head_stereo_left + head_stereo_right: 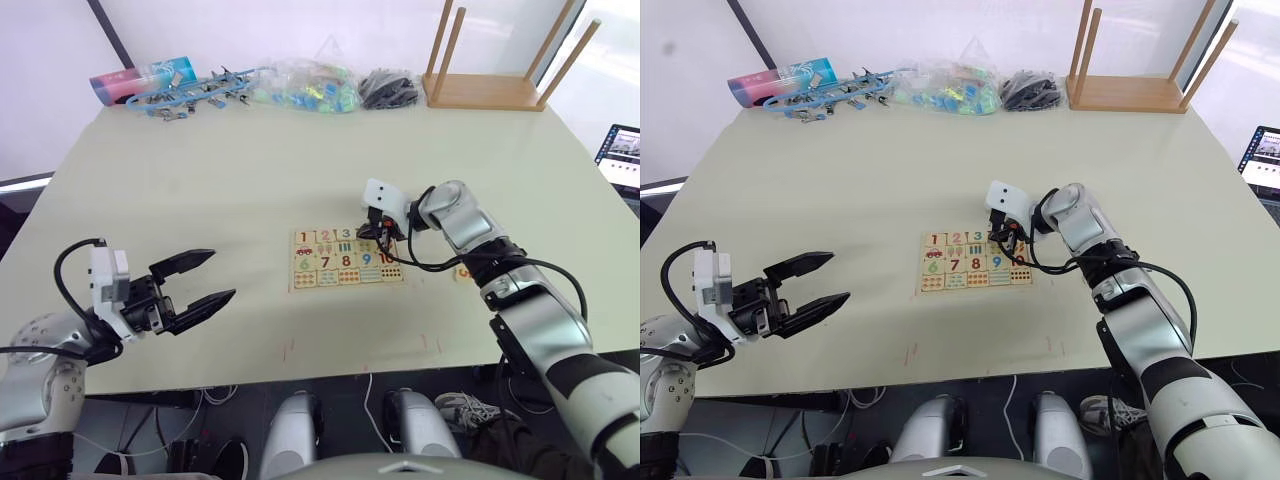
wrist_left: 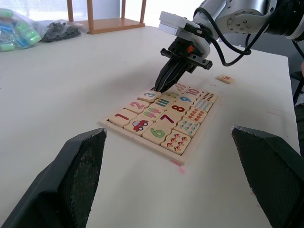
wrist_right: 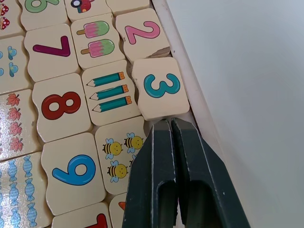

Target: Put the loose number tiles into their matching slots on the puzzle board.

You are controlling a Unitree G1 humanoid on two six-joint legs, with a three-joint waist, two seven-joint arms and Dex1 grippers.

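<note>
- Puzzle board (image 1: 300, 283) sat flat on the cream table (image 1: 200, 180), roughly mid-table, just ahead of the robot.
- Progress: tile 1 (image 2: 121, 115) and tile 2 (image 3: 143, 34) were seated in the top-row slots. Tile 3 (image 3: 162, 87) lay in its slot too, slightly skewed, so probably not fully down.
- Right gripper (image 3: 170, 124) had its black fingers pressed together, nothing between them, tips touching the edge of tile 3 at the board's frame. Read it as nudging that tile home.
- Slot 4 was under the right gripper; couldn't tell whether it was filled.
- Tile 5 (image 2: 225, 79) lay loose on the table, well apart from the board, on the robot's right. Still to place.
- Roughly three of five in; one definitely left, one unknown.
- Left gripper (image 1: 196, 282) hung wide open and empty over bare table, well left of the board.
- Materials: pale smooth wood, thin raised frame, tiles squarish with wavy edges and rounded corners, flat printed digits and pictures (pencils, bees, ice lollies).
- Matte table surface; gripper fingers matte black, tapered.
</note>
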